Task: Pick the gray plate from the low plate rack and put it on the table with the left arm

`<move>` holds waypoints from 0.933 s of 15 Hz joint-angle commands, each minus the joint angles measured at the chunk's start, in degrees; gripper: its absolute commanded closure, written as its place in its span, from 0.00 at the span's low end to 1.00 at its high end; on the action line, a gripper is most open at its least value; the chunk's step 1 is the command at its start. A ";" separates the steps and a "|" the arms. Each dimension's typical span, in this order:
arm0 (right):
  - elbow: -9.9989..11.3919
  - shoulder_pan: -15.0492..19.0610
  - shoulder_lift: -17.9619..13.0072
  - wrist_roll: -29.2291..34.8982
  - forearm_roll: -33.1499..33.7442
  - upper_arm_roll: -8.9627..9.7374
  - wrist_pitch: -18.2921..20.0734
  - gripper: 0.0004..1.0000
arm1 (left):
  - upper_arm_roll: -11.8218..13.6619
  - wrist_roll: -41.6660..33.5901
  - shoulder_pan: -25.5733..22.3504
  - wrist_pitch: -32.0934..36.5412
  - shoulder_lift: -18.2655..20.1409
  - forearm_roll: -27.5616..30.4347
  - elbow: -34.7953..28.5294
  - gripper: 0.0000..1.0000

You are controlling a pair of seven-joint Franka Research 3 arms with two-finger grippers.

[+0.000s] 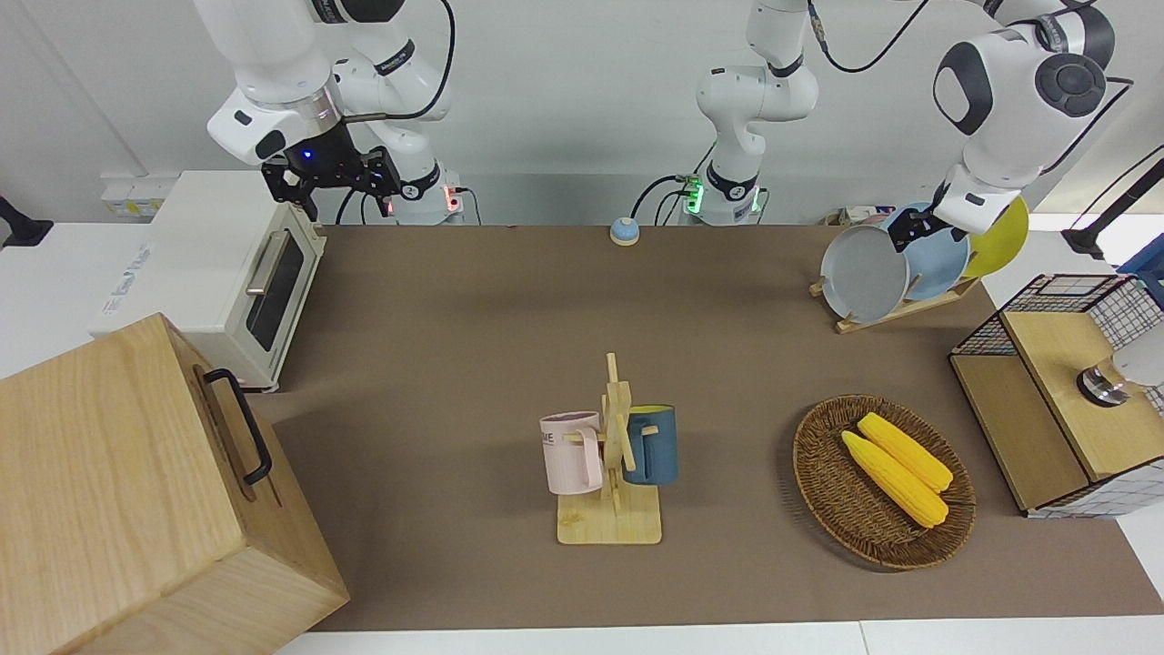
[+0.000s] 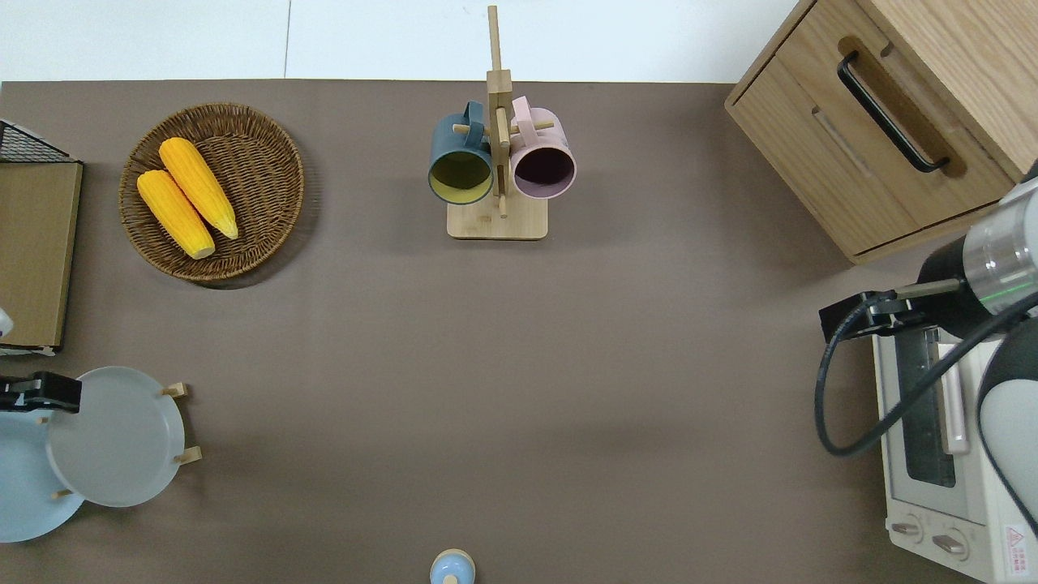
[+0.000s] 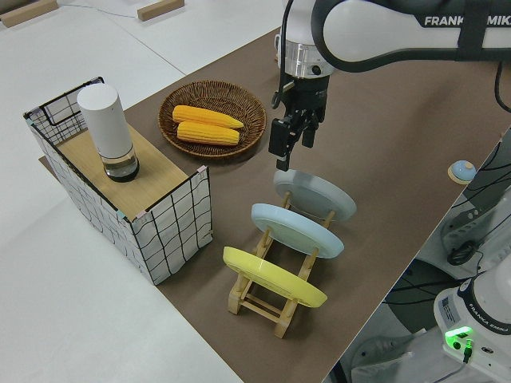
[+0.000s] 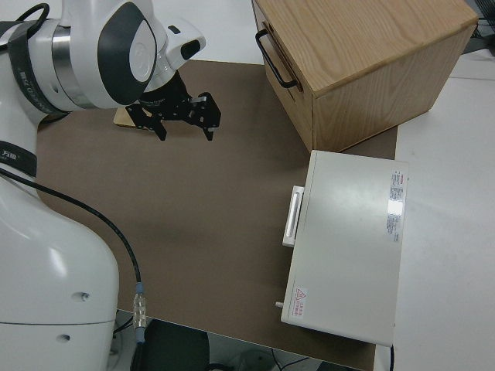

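Observation:
The gray plate (image 1: pixel 864 273) (image 2: pixel 113 438) (image 3: pixel 315 195) stands slanted in the low plate rack (image 1: pixel 896 314) (image 3: pixel 263 299), in the slot nearest the middle of the table, at the left arm's end of the table (image 1: pixel 473 364). My left gripper (image 1: pixel 909 227) (image 2: pixel 36 393) (image 3: pixel 292 156) hangs just over the plate's upper rim. Its fingers are apart and hold nothing. The right gripper (image 1: pixel 332 177) (image 4: pixel 186 124) is parked and open.
A light blue plate (image 1: pixel 941 264) and a yellow plate (image 1: pixel 1000 241) fill the rack's other slots. Near the rack stand a wire crate (image 1: pixel 1055 400) and a basket of corn (image 1: pixel 882 482). A mug stand (image 1: pixel 611 473) is mid-table; a toaster oven (image 1: pixel 232 273) and a wooden cabinet (image 1: pixel 118 491) are at the right arm's end.

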State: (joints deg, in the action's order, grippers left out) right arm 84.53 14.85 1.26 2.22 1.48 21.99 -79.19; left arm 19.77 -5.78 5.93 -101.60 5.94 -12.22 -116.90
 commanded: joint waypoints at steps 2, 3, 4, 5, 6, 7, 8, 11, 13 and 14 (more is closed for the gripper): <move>-0.33 1.32 -0.12 0.68 0.28 1.13 0.62 0.02 | 3.17 -0.55 3.12 -4.83 4.26 -0.96 -7.81 0.02; -0.41 1.32 -0.12 0.68 0.28 1.21 0.62 0.02 | 3.26 -0.55 3.13 -4.83 4.26 -0.79 -8.08 0.05; -0.41 1.32 -0.12 0.68 0.37 1.13 0.62 0.02 | 3.26 -0.55 3.13 -4.57 4.26 -0.44 -8.17 0.06; -0.41 1.32 -0.12 0.68 0.37 1.21 0.62 0.02 | 3.26 -0.55 3.13 -4.05 4.26 -0.35 -8.17 0.10; -0.41 1.32 -0.12 0.68 0.28 1.13 0.62 0.02 | 3.26 -0.55 3.13 -3.78 4.26 -0.17 -8.17 0.27; -0.41 1.32 -0.12 0.68 0.37 1.21 0.62 0.02 | 3.26 -0.55 3.13 -3.69 4.17 0.27 -8.26 0.45; -0.41 1.32 -0.12 0.68 0.28 1.21 0.62 0.02 | 3.26 -0.55 3.13 -3.69 4.17 0.70 -8.43 0.63; -0.41 1.32 -0.12 0.68 0.28 1.21 0.62 0.02 | 3.26 -0.46 3.30 -3.60 4.08 1.06 -8.52 0.87; -0.41 1.32 -0.12 0.68 0.28 1.21 0.62 0.02 | 3.26 -0.55 3.30 -3.78 3.82 1.06 -8.52 0.97; -0.41 1.32 -0.12 0.68 0.28 1.21 0.62 0.02 | 3.26 -0.55 3.30 -3.87 3.82 1.06 -8.52 0.98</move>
State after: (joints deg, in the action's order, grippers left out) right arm 84.53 14.85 1.26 2.22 1.48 21.99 -79.19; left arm 21.91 -6.36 7.95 -104.82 8.32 -11.61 -123.89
